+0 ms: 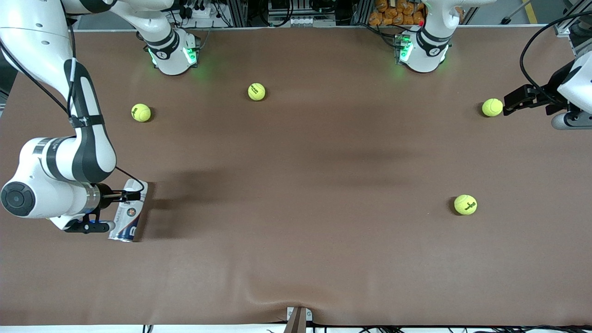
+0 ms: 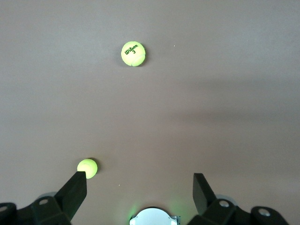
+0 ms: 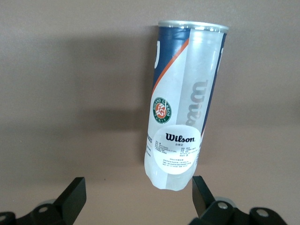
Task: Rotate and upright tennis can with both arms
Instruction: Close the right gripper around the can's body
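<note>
front view: tennis can (image 1: 129,212) lying flat on worktop (image 1: 296,240) at right arm's end, not upright yet. right gripper (image 3: 136,197) fingers apart, just beside can, no grasp. left gripper (image 2: 139,190) fingers apart, waiting near tennis ball (image 1: 492,107).

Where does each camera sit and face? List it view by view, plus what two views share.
Front: high across the table, facing the robots; right arm and left arm show.
Left wrist: on the waiting left arm, looking down at a tennis ball; open left hand shows.
Right wrist: looks onto the lying tennis can; open right hand shows.
Front and right wrist share the can.
</note>
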`<state>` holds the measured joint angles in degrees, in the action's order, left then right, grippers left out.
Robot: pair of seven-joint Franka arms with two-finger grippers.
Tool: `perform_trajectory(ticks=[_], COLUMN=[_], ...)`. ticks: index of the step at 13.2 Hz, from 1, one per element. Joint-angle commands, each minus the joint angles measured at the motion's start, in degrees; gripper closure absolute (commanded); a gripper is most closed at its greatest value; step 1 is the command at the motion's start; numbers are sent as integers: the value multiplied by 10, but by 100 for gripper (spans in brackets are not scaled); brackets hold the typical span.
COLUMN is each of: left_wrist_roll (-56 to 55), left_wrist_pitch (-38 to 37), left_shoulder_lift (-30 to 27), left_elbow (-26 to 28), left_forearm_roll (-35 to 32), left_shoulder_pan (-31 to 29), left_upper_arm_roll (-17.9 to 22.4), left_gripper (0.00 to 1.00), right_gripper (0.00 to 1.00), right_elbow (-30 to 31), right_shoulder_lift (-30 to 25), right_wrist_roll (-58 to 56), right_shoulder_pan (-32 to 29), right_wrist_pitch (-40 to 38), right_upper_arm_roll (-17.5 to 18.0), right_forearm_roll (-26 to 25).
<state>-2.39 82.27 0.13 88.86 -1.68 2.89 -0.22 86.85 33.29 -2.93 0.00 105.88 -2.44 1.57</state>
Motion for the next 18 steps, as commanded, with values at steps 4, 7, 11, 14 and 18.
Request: perform_trajectory(ticks=[4,7,11,14,18], left_wrist_roll=[6,6,6,6,7], left_wrist_pitch=[5,5,5,6,6], left_shoulder_lift=[-3,-3,-3,-2,-2], left_elbow=[2,2,2,2,2], left_forearm_roll=[4,4,4,4,4], left_shoulder_pan=[-9,-9,-8,-8,-8], left_upper_arm_roll=[-2,-2,-2,-2,-2], left_gripper=[0,0,0,0,0], right_gripper=[0,0,0,0,0], right_elbow=[-10,-8,-7,-7,-6], right_shoulder_lift=[35,46,62,81,98], right_wrist_roll=[-74,-83,-83,-83,-83], right_shoulder_pan=[-22,-27,-31,-35,-39], right_wrist_pitch=[76,86,92,111,115], right_upper_arm_roll=[-1,-1,-1,-1,-1], right_forearm_roll=[-7,-5,-3,-3,-3])
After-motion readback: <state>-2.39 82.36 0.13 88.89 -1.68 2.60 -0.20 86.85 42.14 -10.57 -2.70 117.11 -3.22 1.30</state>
